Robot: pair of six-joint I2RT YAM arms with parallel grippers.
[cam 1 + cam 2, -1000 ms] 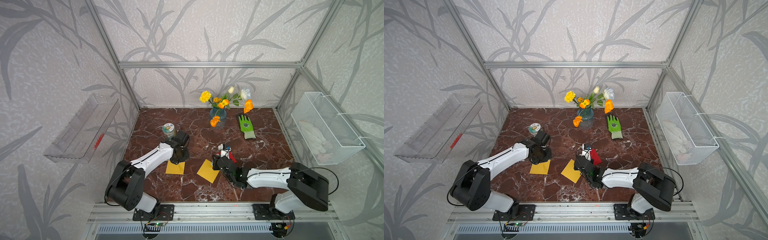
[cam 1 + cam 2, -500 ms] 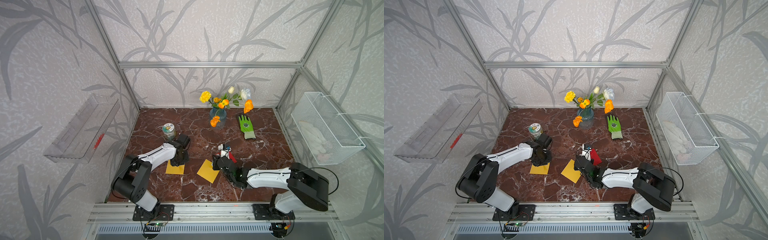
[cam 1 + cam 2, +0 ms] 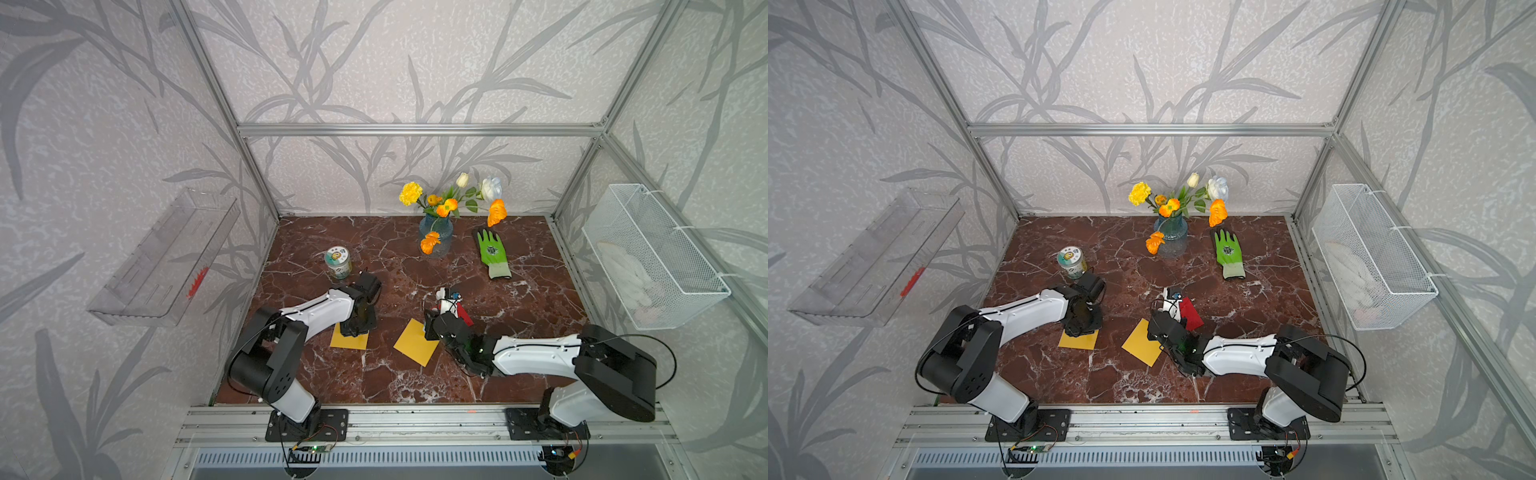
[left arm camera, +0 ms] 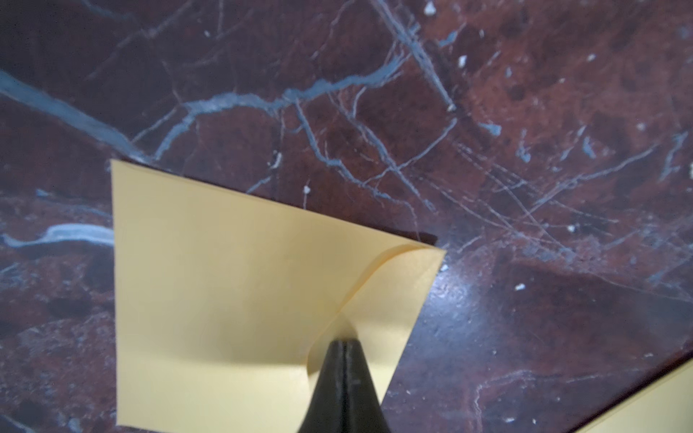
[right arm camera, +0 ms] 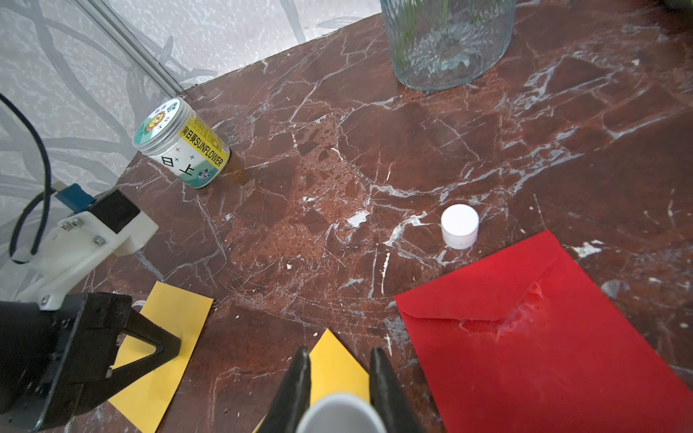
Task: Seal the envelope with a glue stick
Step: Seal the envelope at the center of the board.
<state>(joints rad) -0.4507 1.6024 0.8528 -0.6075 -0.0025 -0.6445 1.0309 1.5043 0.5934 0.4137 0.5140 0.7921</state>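
Two yellow envelopes lie on the marble. My left gripper (image 3: 356, 328) (image 4: 344, 343) is shut, its tips resting on the left yellow envelope (image 3: 348, 340) (image 4: 232, 285) right where the flap edge curls up. My right gripper (image 3: 430, 328) (image 5: 339, 356) is shut on the glue stick (image 5: 341, 414), a white tube seen end-on between the fingers. It hovers over a corner of the other yellow envelope (image 3: 415, 347) (image 5: 337, 365). The stick's white cap (image 5: 459, 226) stands apart on the table. A red envelope (image 5: 543, 337) (image 3: 1191, 313) with a smeared flap lies beside the right gripper.
A sunflower-labelled jar (image 3: 338, 262) stands behind the left arm. A glass vase of flowers (image 3: 435, 235) and a green glove (image 3: 492, 253) are at the back. A wire basket (image 3: 652, 257) hangs on the right wall, a clear tray (image 3: 166, 257) on the left wall.
The left arm's elbow has swung slightly right while its gripper came down onto the left yellow envelope. The right arm and glue stick have not moved.
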